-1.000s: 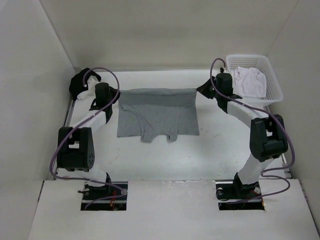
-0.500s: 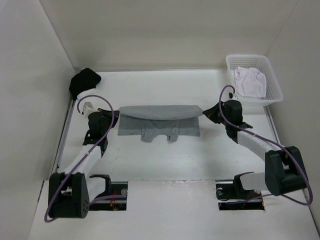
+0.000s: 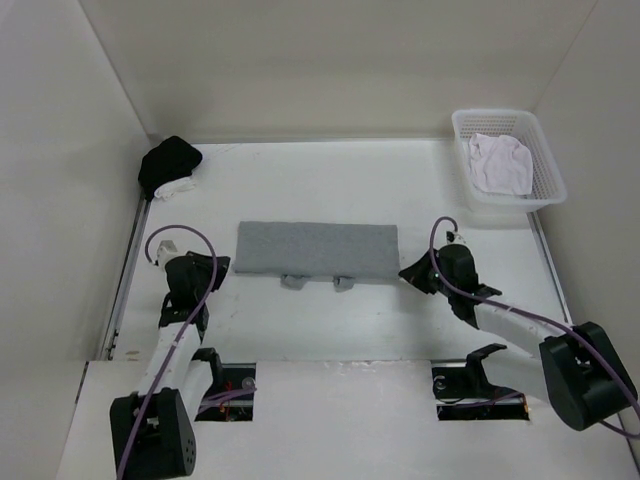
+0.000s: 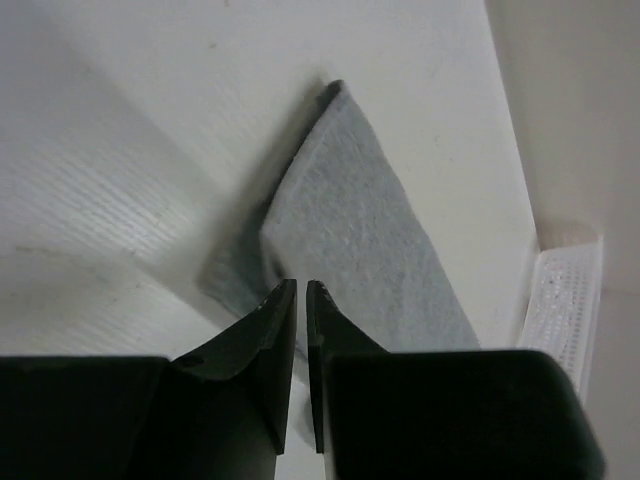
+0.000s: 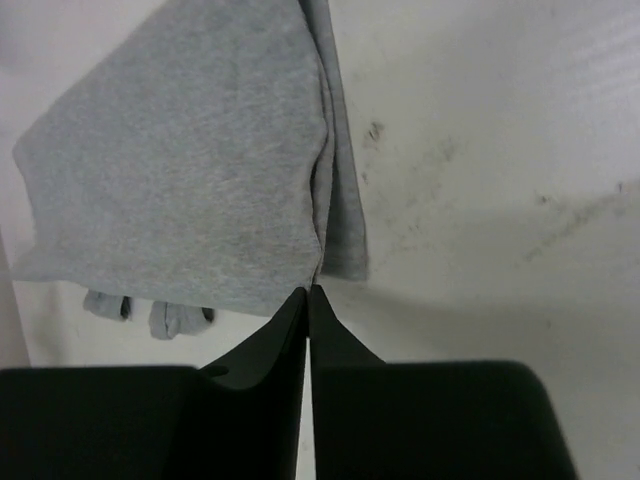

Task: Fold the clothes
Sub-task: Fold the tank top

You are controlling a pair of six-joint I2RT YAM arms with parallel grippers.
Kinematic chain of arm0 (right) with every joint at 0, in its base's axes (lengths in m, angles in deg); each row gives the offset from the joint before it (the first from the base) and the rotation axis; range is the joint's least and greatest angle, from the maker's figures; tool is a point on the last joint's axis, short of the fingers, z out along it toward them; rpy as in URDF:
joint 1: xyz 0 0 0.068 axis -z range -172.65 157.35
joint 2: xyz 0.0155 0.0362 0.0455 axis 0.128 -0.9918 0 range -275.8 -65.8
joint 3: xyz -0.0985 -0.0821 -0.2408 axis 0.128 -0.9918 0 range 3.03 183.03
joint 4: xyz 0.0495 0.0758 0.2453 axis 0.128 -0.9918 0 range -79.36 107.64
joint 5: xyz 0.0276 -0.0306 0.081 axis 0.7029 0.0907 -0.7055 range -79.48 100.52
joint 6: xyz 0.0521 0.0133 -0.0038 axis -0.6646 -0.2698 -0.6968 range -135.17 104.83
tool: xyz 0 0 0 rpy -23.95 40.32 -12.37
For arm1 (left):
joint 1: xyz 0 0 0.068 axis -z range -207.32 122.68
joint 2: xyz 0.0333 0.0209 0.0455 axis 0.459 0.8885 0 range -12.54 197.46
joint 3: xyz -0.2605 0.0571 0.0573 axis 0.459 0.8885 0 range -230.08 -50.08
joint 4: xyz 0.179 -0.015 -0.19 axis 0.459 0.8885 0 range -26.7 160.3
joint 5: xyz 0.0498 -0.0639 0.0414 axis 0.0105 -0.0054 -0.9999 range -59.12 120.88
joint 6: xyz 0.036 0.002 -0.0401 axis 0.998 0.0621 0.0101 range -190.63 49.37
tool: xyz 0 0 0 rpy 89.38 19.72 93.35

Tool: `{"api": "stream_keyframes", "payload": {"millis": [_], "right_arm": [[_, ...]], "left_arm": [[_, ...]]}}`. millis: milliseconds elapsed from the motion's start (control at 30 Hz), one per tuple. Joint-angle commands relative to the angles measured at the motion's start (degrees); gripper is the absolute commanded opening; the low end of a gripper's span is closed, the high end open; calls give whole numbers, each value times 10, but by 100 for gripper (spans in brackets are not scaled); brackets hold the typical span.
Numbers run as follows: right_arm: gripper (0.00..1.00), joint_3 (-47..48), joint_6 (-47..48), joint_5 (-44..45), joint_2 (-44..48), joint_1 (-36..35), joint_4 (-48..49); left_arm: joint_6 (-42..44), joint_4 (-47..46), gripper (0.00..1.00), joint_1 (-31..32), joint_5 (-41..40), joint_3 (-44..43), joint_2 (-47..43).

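The clothes are a grey knit garment lying folded into a flat strip mid-table, with two short shoulder ends poking out at its near edge. My left gripper sits low at the strip's near left corner. In the left wrist view its jaws stand a narrow slit apart over the grey cloth, with nothing seen between them. My right gripper sits at the near right corner. Its tips almost touch, right at the corner of the folded cloth; whether they still pinch it is hidden.
A white basket holding a white cloth stands at the back right; its edge also shows in the left wrist view. A black-and-white fabric bundle lies in the back left corner. White walls enclose the table.
Both arms have pulled the garment's far edge toward the near side and lowered it, so the garment now lies folded in half. The left jaws have parted slightly.
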State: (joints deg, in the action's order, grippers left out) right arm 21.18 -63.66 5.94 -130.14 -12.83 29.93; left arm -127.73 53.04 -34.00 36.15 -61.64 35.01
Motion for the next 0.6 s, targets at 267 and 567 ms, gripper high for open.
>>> {"api": "stream_keyframes", "payload": {"millis": [267, 567], "right_arm": [[47, 64, 31, 41, -72, 16, 17], [42, 93, -26, -2, -199, 9, 87]], "left_arm": [[39, 53, 24, 33, -49, 5, -113], [66, -94, 23, 346, -203, -85, 94]]}}
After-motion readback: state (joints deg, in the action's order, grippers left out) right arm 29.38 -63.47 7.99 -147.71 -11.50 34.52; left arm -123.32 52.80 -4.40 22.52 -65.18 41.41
